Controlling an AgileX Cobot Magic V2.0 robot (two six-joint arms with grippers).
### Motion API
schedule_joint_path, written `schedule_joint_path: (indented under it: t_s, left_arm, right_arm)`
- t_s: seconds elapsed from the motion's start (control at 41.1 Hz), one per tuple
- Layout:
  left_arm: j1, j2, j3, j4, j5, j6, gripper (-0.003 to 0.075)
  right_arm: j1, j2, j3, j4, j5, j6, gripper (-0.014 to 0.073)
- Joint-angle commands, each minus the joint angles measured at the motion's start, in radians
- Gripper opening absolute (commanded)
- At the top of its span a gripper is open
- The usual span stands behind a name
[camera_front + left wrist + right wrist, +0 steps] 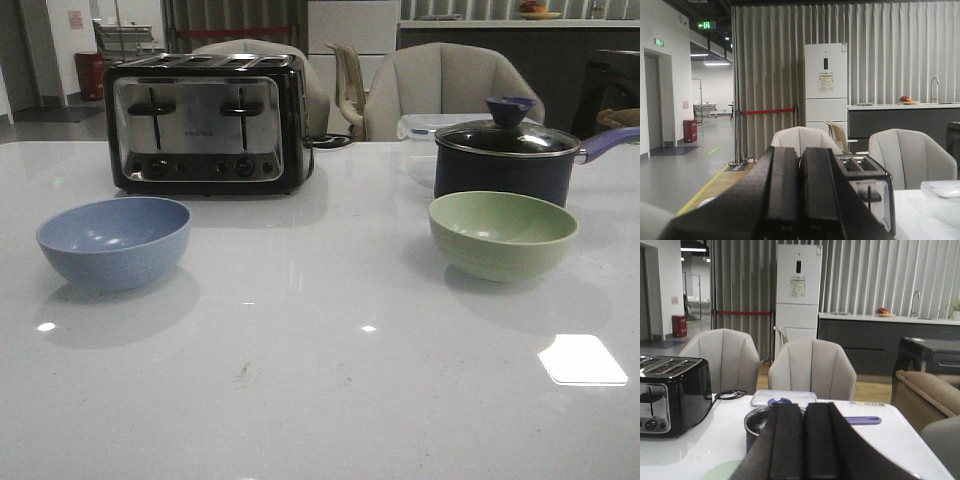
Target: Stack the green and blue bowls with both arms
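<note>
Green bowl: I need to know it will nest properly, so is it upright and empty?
Upright and empty: the green bowl rests on its base, rim up, its inside bare in the front view.

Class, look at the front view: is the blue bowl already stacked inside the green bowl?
No. The blue bowl sits alone on the table's left side, well apart from the green bowl on the right.

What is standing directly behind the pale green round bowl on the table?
Behind the pale green round bowl stands a dark navy saucepan with a glass lid. A clear plastic container sits further back, mostly covered by the saucepan. What the saucepan holds cannot be seen.
</note>
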Motion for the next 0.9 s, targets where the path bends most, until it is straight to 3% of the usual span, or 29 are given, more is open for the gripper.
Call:
schedule_joint_path:
  t_s: [0.0, 0.194, 0.437, 0.875]
  left_arm:
    - [-0.003, 0.094, -0.133, 0.002, -0.009, -0.002, 0.0098]
    - [-0.003, 0.254, -0.31, -0.004, 0.21, -0.002, 0.0098]
    - [-0.003, 0.389, -0.308, -0.004, 0.402, -0.002, 0.0098]
    - [-0.003, 0.507, -0.239, -0.004, 0.488, -0.002, 0.0099]
  right_arm:
    - [-0.003, 0.108, -0.146, -0.015, 0.045, -0.006, 0.0046]
    - [-0.003, 0.282, -0.283, -0.015, 0.18, -0.006, 0.0046]
    - [-0.003, 0.445, -0.287, -0.015, 0.292, -0.006, 0.0046]
    - [-0.003, 0.673, -0.283, -0.016, 0.394, -0.006, 0.0046]
